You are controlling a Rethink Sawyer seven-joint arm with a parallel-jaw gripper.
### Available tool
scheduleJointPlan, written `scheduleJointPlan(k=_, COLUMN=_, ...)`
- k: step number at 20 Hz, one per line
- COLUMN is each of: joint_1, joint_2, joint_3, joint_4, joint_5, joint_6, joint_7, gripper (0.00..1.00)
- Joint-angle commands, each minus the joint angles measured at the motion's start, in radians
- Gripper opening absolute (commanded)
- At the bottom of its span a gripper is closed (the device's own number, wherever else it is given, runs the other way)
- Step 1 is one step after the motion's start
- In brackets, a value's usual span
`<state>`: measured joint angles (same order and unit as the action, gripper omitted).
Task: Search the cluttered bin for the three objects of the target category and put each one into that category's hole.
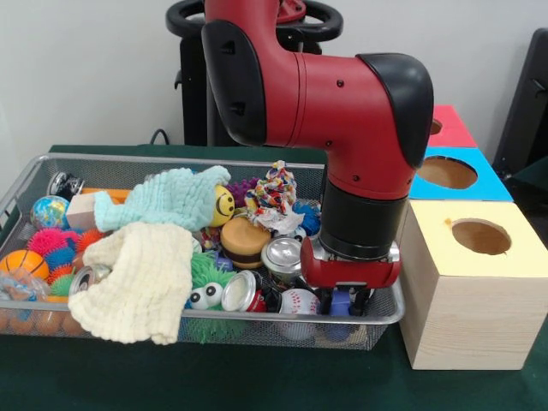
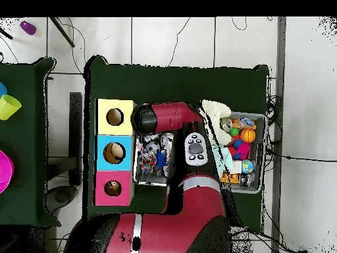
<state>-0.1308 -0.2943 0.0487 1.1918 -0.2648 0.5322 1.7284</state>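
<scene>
The arm (image 1: 342, 111) reaches down into the wire bin (image 1: 17, 193), at the end of the bin nearest the three boxes. The gripper (image 1: 349, 301) hangs low among the clutter there, its dark fingers (image 1: 362, 298) dipping beside a baseball (image 1: 299, 300), on either side of a blue object that is mostly hidden. The fingers are apart, but whether they have hold of anything cannot be told from either view; the red wrist housing partly covers them from the front and the arm covers them from overhead.

The bin holds the search material: drink cans (image 1: 242, 291), spiky rubber balls, a small basketball (image 1: 23, 262), a globe ball (image 1: 50, 211), a toy burger (image 1: 245, 241), a yellow smiley ball (image 1: 223, 205), a knotted rope toy (image 1: 276, 190) and wooden blocks. Two cloths, one cream (image 1: 141, 282) and one pale green (image 1: 163, 201), lie draped over the pile and hide part of it, which is presumably why a search is needed.

The boxes stand in a row just beside the bin on the green surface (image 1: 257, 381), each with a round hole: yellow (image 1: 480, 236), blue (image 1: 446, 172) and red (image 1: 445, 127). Placing them close keeps each carry short. The target category is not stated, so the correct hole cannot be named. The overhead view shows something inside the blue and red holes, though what cannot be made out.
</scene>
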Motion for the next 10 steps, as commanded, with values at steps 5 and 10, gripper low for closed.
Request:
scheduleJointPlan(k=5, joint_1=0.0, joint_2=-0.032, joint_3=0.023, joint_4=0.021, joint_5=0.02, joint_6=0.038, joint_7=0.101, gripper=0.0)
scheduleJointPlan(k=10, joint_1=-0.001, joint_2=-0.106, joint_3=0.028, joint_4=0.021, joint_5=0.051, joint_6=0.143, joint_7=0.084, gripper=0.0)
